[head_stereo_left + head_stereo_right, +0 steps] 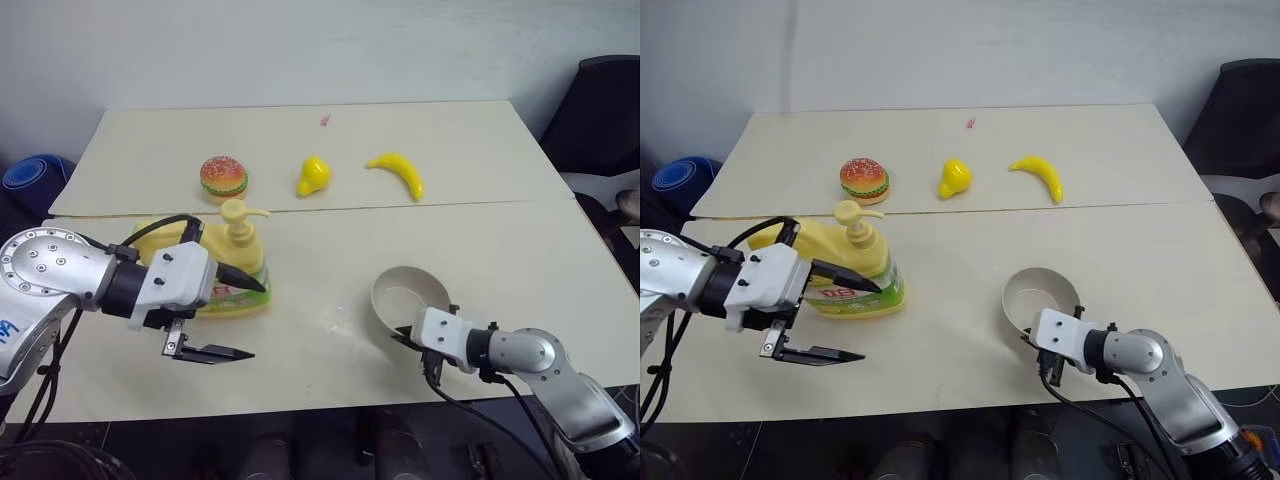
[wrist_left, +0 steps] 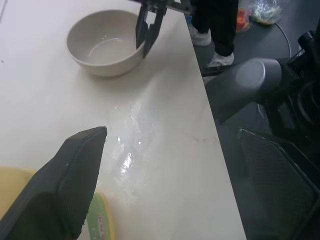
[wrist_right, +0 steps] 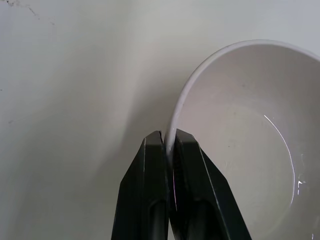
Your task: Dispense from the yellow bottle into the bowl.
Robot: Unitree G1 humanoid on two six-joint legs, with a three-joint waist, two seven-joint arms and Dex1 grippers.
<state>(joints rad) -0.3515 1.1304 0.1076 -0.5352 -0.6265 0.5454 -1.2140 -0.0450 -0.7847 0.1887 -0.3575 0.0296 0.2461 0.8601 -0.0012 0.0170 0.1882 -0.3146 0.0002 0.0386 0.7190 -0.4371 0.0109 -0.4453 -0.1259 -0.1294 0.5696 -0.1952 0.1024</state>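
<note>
Over on the left, the left end effector [image 1: 232,316] hangs wide apart with nothing in it, one black finger reaching across the front of the large pale-yellow plastic jug with the pump top and green-and-white label, the yellow bottle [image 1: 228,268], the other finger lower and nearer the table's front edge. The bottle stands upright on the cream table [image 1: 320,370], left of centre, its spout turned toward the right, its label showing red lettering, its pump head clear of either finger. Behind it, across the seam in the table, sit a toy hamburger [image 1: 223,178], a small yellow toy pear [image 1: 313,175] and a yellow toy banana [image 1: 397,172], all well apart from the action. Moving right, the plain round grey-beige bowl [image 1: 410,295] rests on the table near the front edge, well apart from the bottle, smooth inside with a faint wet glint at the bottom. And there's the right end effector [image 3: 169,150], clenched on the near rim of that bowl, one finger inside the wall and one outside, as the right wrist view shows plainly. So the step in hand looks like securing the bowl, with nothing dispensed that I can make out for certain. Next, I'd judge, the bowl has to be drawn across under the spout, and the free left end effector must come above the pump head and press down; the spout overhang is short, so placement will need care.
</note>
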